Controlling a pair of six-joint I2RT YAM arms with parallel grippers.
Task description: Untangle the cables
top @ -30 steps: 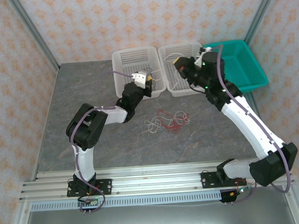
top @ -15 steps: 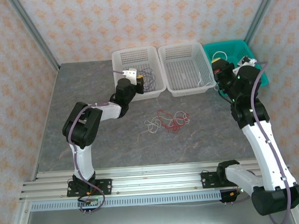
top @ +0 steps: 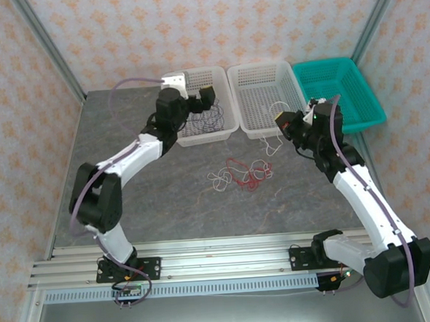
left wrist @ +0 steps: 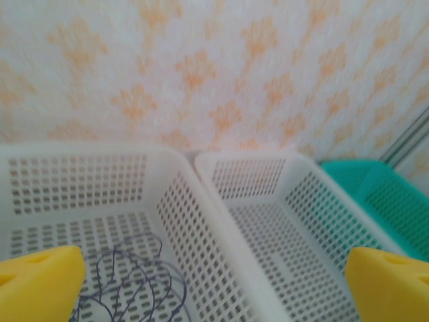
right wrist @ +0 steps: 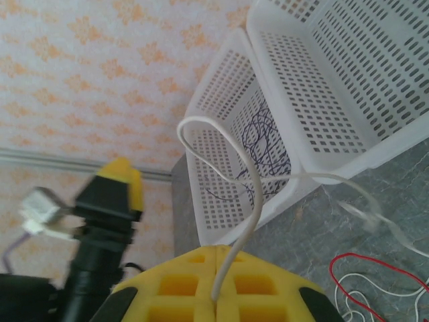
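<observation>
Top external: left pincer spread over basket, right pincer pinching white cable.

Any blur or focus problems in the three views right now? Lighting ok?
Top external: sharp, evenly lit, no glare. Left wrist: soft throughout, the yellow fingertips of the left claw blurred at the bottom corners, the dark purple cable readable through the haze. Right wrist: tilted frame, right claw very close and slightly soft, white cable crisp.

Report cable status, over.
Left gripper open over white perforated plastic basket; thin dark purple cable inside. Right gripper shut on thin white cable. Thin red cable loose on grey table.
</observation>
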